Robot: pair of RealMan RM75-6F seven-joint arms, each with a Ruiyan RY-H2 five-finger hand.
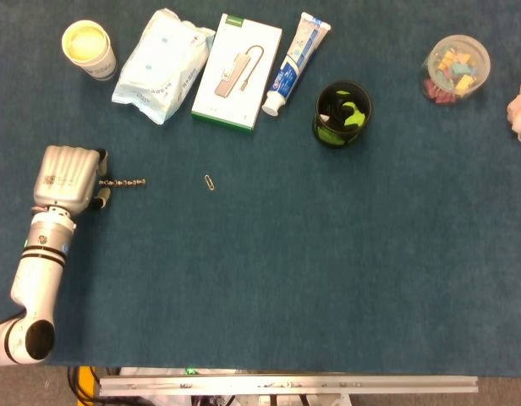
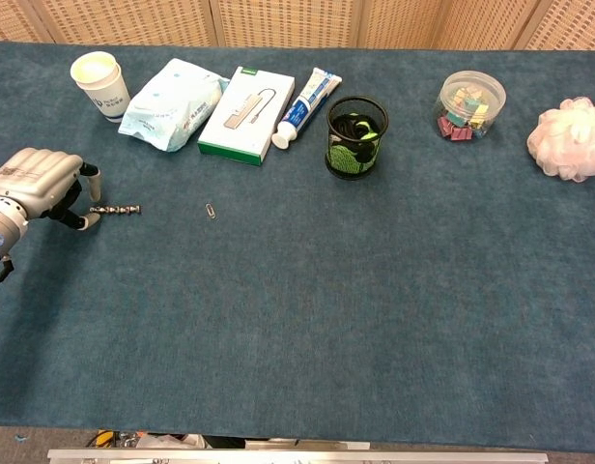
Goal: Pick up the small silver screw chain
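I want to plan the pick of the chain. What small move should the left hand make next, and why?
Probably close the fingers on the near end of the chain: the left hand sits at that end, and the chain lies flat on the table.

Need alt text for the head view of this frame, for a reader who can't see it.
The robot's left hand sits at the left end of a small silver screw chain lying on a blue table, fingers closing around that end. A paper clip lies to the chain's right; a paper cup, boxes and containers line the far edge.
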